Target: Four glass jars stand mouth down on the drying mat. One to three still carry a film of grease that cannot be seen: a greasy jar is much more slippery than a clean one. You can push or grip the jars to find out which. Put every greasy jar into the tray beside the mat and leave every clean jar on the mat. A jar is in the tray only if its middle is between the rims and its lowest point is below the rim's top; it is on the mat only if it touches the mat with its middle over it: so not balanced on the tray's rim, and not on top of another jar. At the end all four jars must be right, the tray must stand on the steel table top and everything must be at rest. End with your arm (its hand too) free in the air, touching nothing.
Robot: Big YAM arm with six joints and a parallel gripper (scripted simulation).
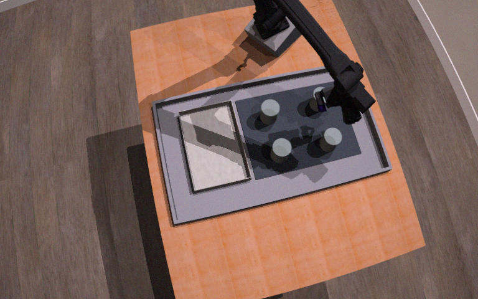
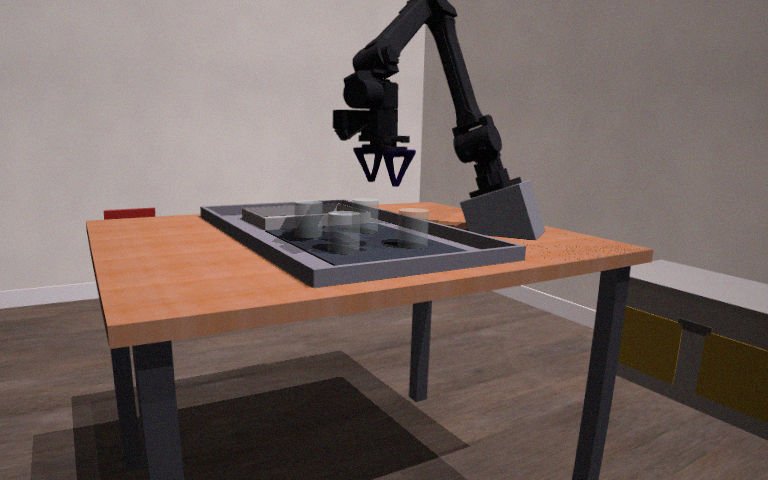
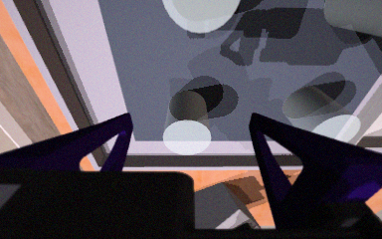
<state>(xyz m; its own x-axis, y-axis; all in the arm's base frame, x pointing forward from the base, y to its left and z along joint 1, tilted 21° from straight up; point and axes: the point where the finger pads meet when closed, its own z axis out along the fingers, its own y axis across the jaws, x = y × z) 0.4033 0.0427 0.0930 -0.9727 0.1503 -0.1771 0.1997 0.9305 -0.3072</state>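
Glass jars [image 1: 282, 147] [image 2: 308, 220] [image 3: 350, 15] all on the mat, hand open above

OK so, going by the top view: the desk [image 1: 299, 239] [image 2: 198, 271] has a steel top [image 1: 218, 204] [image 2: 396, 267] [image 3: 75, 60] on it, stretching from near its left edge to near its right. The black arm [image 1: 317, 42] [image 2: 455, 67] is mounted by the desk's top edge. Dark drying mat [image 1: 292, 98] [image 2: 441, 246] [image 3: 134, 60] sits toward the right edge, pale tray [image 1: 215, 172] [image 2: 254, 220] beside it toward the left. No jars in the tray.

All four jars are upright and apart: two nearer the top edge, two nearer the bottom one. Can't tell greasy from clean by looking, sorry. The hand [image 1: 320, 101] [image 2: 382, 182] [image 3: 191, 119] is released, fingers wide, gripping nothing, up in the air toward the top-right corner.
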